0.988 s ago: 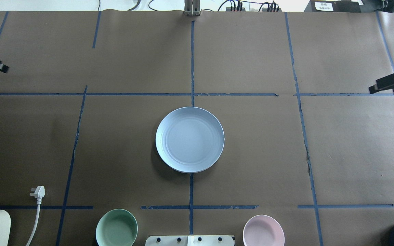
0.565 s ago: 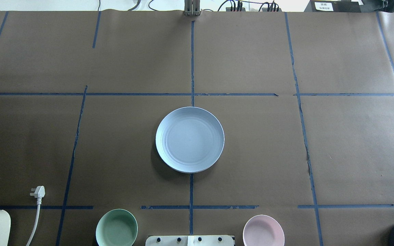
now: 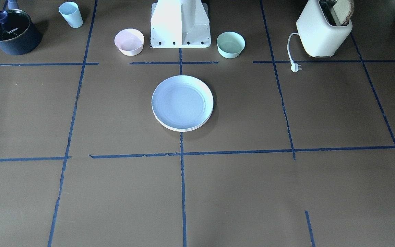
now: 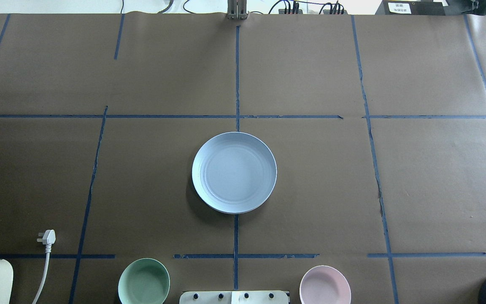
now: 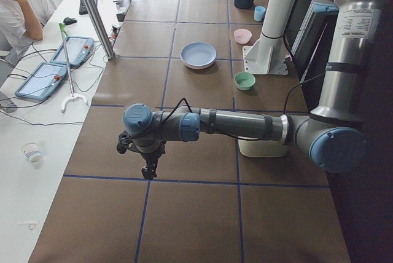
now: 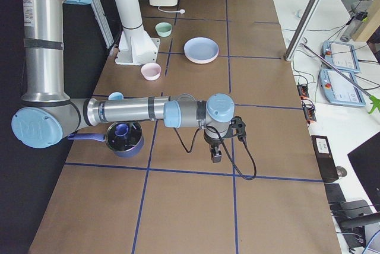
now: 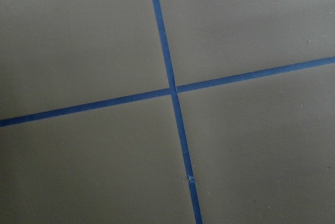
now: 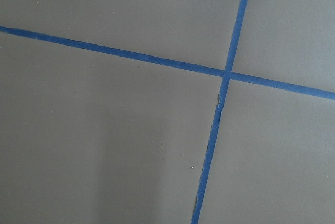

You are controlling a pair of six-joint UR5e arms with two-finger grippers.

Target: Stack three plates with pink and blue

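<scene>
The pale blue plate (image 4: 234,172) lies on top of a stack at the table's middle, also in the front view (image 3: 182,101). A cream-white rim (image 3: 180,129) shows under it. I cannot make out the pink plate. My left gripper (image 5: 147,171) shows only in the left side view, stretched well above the table's left end, far from the stack. My right gripper (image 6: 217,156) shows only in the right side view, well above the table's right end. I cannot tell whether either is open or shut. Both wrist views show only brown paper and blue tape.
A mint-green bowl (image 4: 144,282) and a small pink bowl (image 4: 325,285) flank the robot base (image 3: 180,24). A toaster (image 3: 322,31) with its plug (image 4: 47,237), a dark pot (image 3: 10,32) and a blue cup (image 3: 71,14) stand along the robot's side.
Both gripper tips, seen at the overhead view's left and right edges a second ago, have moved outward and left that view. The stack has not moved.
</scene>
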